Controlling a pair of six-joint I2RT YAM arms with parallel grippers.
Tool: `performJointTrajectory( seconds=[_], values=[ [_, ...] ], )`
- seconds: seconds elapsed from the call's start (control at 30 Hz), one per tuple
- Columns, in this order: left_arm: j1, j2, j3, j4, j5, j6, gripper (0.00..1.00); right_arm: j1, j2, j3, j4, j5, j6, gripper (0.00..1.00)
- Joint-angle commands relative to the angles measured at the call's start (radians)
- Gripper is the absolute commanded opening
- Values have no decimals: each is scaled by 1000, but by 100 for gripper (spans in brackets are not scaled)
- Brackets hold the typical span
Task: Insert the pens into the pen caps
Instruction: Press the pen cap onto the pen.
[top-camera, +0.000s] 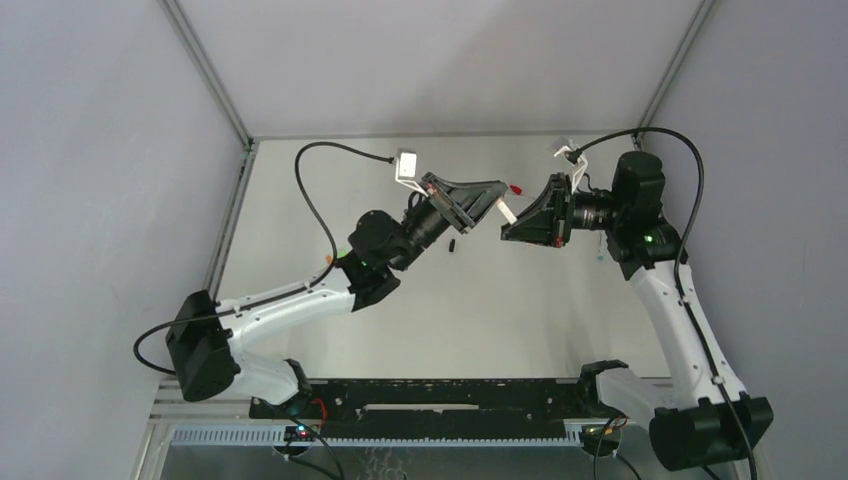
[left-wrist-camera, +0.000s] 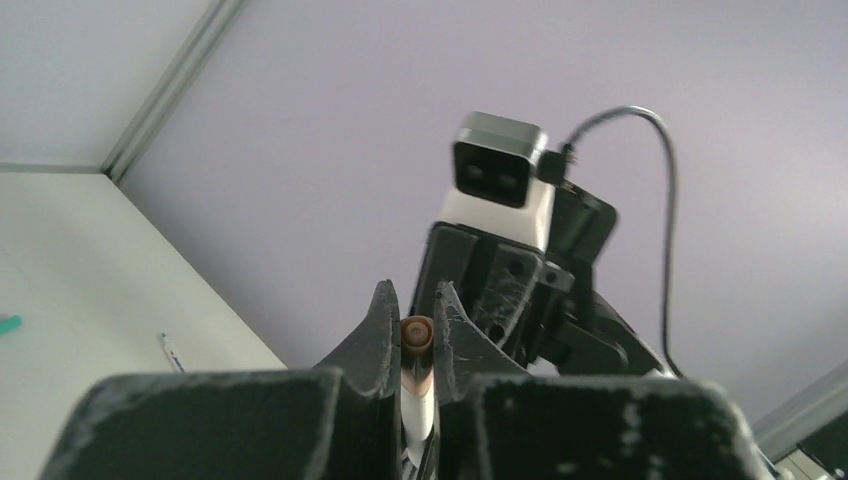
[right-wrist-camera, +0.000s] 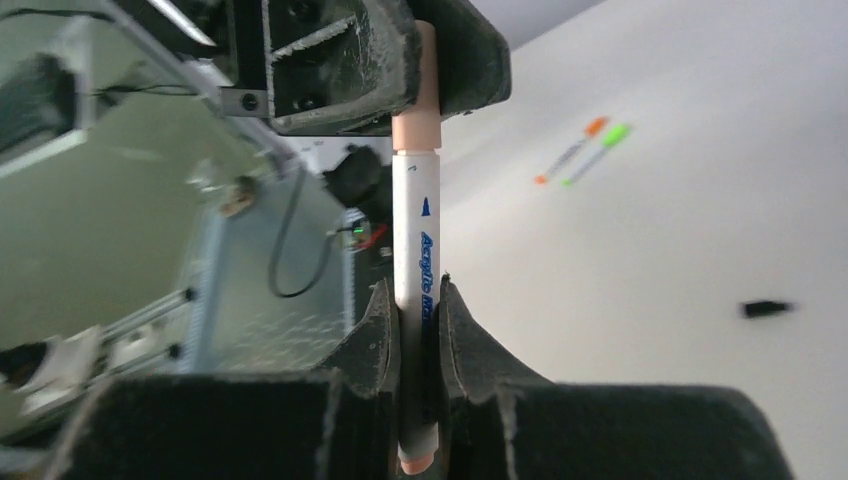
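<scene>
— Pale grey tabletop (right-wrist-camera: 660, 260) lies far below. What's clamped?
— The right gripper (right-wrist-camera: 418, 300) pinches a white-barrelled marker pen (right-wrist-camera: 417, 235) near its rear end. The left gripper (left-wrist-camera: 412, 298) is clenched on a short peach plastic cap (right-wrist-camera: 416, 130) at the pen's end.
— Handling?
— Light, stiff and slick, I'd judge. Hold the barrel squarely, near the cap, against pivoting. An orange-tipped white pen (right-wrist-camera: 568, 152) and a green-tipped white pen (right-wrist-camera: 592, 157) lie close together.

Overhead from behind, close wrist views facing each other, sharing pen (right-wrist-camera: 415, 240)
</scene>
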Motion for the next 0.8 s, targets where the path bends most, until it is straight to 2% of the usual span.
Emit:
performJointTrajectory(
  seconds=[0.0,0.07,0.23,0.37,0.47,0.57,0.77],
  values=[
    [-205,155,19,-566,327,-24,0,92,-32,126,-90,517,-229,0],
    [-222,192,60,-567,323,-35,0,115,-33,127,-96,558,-242,0],
    [-252,243,120,-554,453,-12,0,108,-24,130,-89,586,-239,0],
    [-259,212,52,-557,526,34,0,-13,0,108,52,370,-58,0],
    [-251,140,-32,-542,505,51,0,-66,4,67,168,261,50,0],
    [-220,56,-108,-465,459,32,0,-62,-10,50,151,235,14,0],
    [-175,-58,-166,-380,399,25,0,-84,-16,-31,232,80,37,0]
  ],
)
